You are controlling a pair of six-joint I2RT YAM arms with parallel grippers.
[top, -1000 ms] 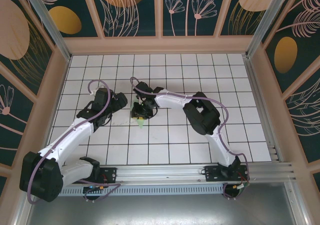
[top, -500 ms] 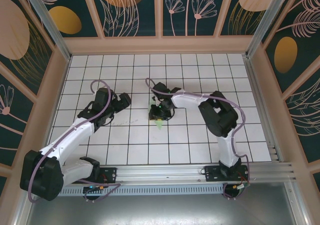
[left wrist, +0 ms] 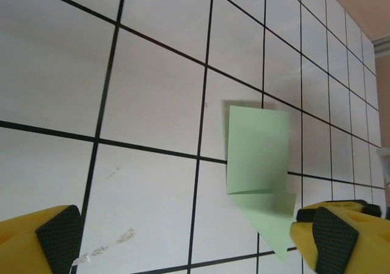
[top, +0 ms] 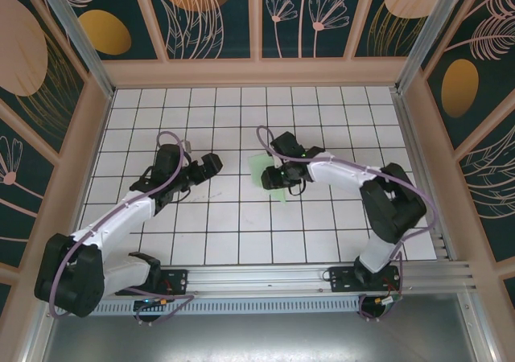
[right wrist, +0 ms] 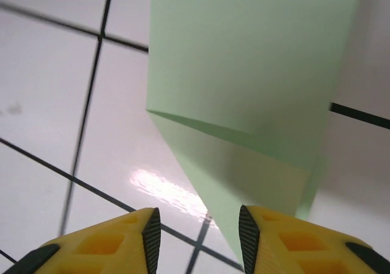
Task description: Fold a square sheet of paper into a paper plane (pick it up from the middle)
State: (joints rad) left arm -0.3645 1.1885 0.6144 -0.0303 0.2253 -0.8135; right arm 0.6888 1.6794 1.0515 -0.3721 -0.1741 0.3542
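- Your left tool (left wrist: 195, 243): jaws wide apart, holding nothing, over the white gridded tabletop (left wrist: 152, 91).
- Your right tool (right wrist: 198, 234): jaws parted, holding nothing, above the pale mint-green folded paper (right wrist: 250, 73).

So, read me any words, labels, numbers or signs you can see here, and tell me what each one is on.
None: no text can be read anywhere.
Paper: plain green, no print.
Tiles: black grid lines only.
Walls: painted plants and ovals, no lettering.
Arm bases: any marking is too small to read.
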